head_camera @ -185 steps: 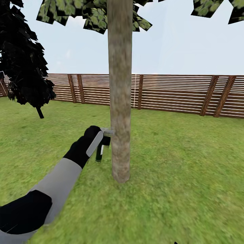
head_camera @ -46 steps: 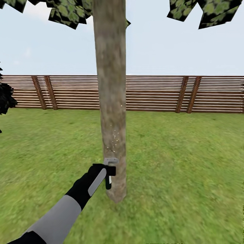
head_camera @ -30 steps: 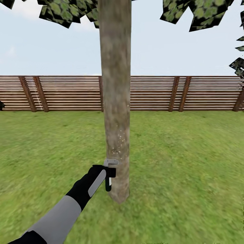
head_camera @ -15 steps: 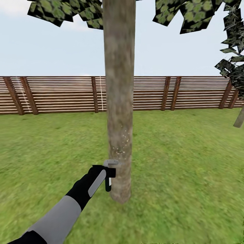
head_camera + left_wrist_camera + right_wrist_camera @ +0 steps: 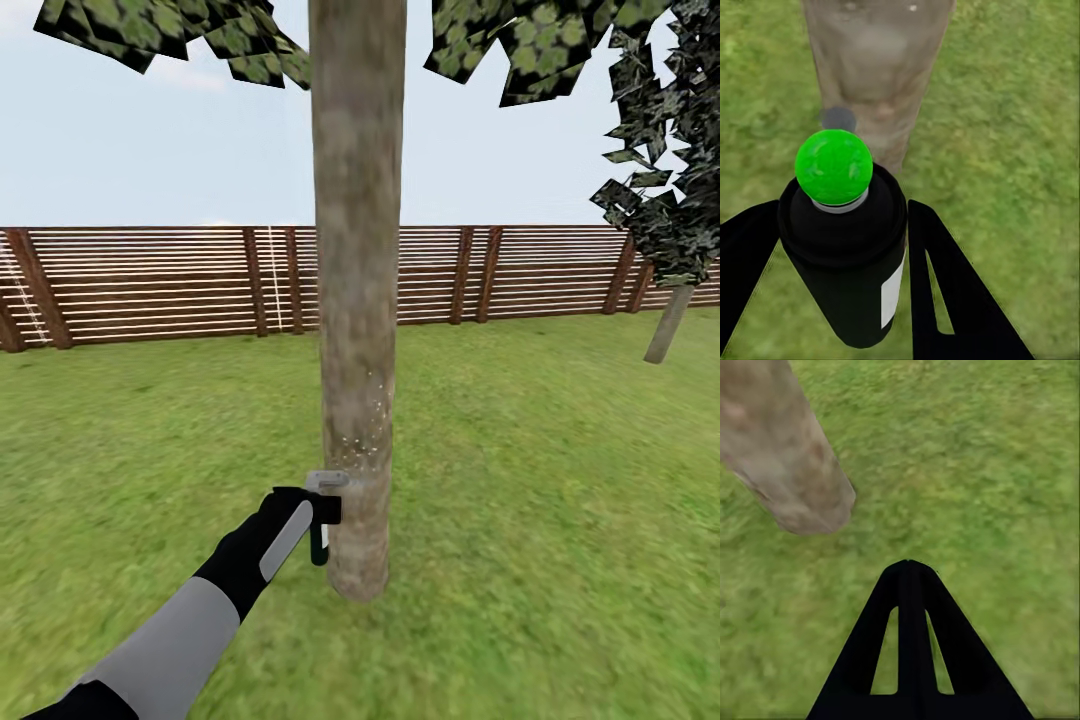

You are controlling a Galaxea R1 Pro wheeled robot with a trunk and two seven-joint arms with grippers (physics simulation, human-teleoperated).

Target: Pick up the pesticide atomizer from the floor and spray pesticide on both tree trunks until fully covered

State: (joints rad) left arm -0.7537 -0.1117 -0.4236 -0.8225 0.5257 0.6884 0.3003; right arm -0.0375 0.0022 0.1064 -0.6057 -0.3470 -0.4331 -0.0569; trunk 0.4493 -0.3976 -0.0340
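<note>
Head view showed the left gripper (image 5: 318, 520) clenched around the pesticide atomizer (image 5: 322, 510), held upright just beside the near tree trunk (image 5: 357, 300), low down near where the trunk met the grass lawn (image 5: 540, 500). The gripper's pale grey wrist camera sat by the bark, the atomizer's dark stem hanging below. A scatter of fine white pesticide specks (image 5: 365, 430) lay on the bark just above the sprayer. Behind stood the brown slatted fence (image 5: 150, 285), and a second tree (image 5: 668, 320) leaned at the far right.

In the left wrist view the two black fingers (image 5: 945, 292) flanked the dark atomizer body (image 5: 847, 262), which bore a bright green ball on top, with the trunk base (image 5: 874, 67) beyond it.

In the right wrist view the right gripper (image 5: 910, 652) had its fingers pressed together, grasping nothing, above grass, with the trunk foot (image 5: 787, 465) near.
</note>
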